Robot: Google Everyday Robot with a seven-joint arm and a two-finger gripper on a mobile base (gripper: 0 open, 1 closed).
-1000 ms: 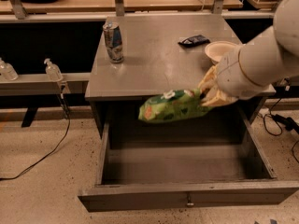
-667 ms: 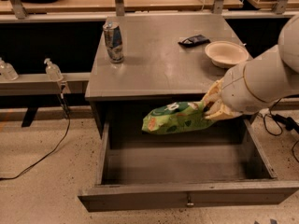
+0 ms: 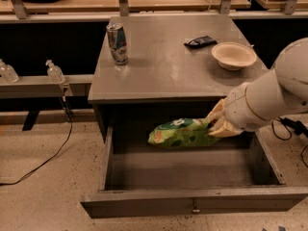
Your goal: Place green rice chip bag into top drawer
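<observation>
The tool is clamped on the right end of the bag. The bag hangs above the open drawer, near its back.

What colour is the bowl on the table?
The bowl is pale cream, camera view. End effector holds the green rice chip bag over the open top drawer.

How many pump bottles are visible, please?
2 pump bottles: one at left edge, another beside it; more may lie offscreen. Gripper holds green rice chip bag above top drawer.
</observation>
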